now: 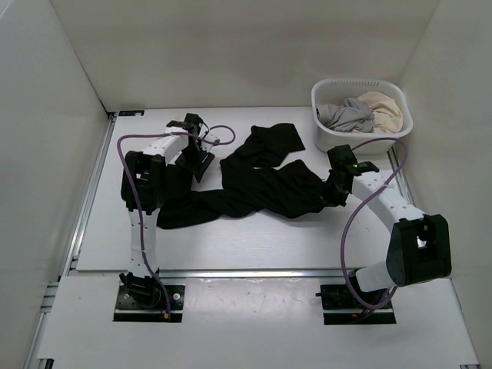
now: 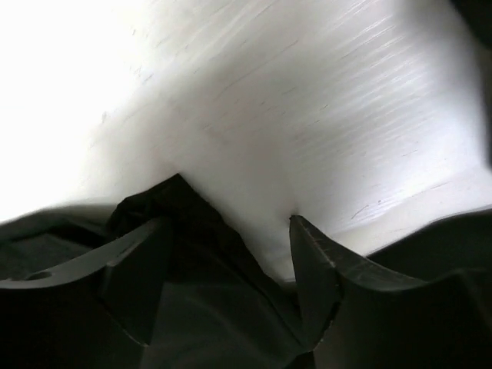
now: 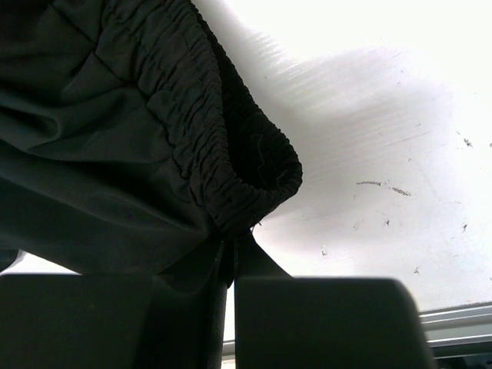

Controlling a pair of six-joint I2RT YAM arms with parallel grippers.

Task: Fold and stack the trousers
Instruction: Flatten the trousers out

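The black trousers [image 1: 254, 192] lie crumpled across the middle of the table, with one leg bent toward the back [image 1: 269, 142]. My left gripper [image 1: 200, 164] is at their left part. In the left wrist view it [image 2: 229, 224] stands open, and a pointed fold of the trousers [image 2: 192, 254] lies between its fingers [image 2: 315, 269]. My right gripper [image 1: 336, 188] is at the trousers' right end. The right wrist view shows it [image 3: 231, 244] shut on the gathered elastic waistband [image 3: 223, 184].
A white basket [image 1: 324, 140] stands at the back right and holds a grey garment [image 1: 346, 115] and a beige garment [image 1: 386, 108]. White walls enclose the table on three sides. Metal rails [image 1: 83, 207] run along its left and near edges.
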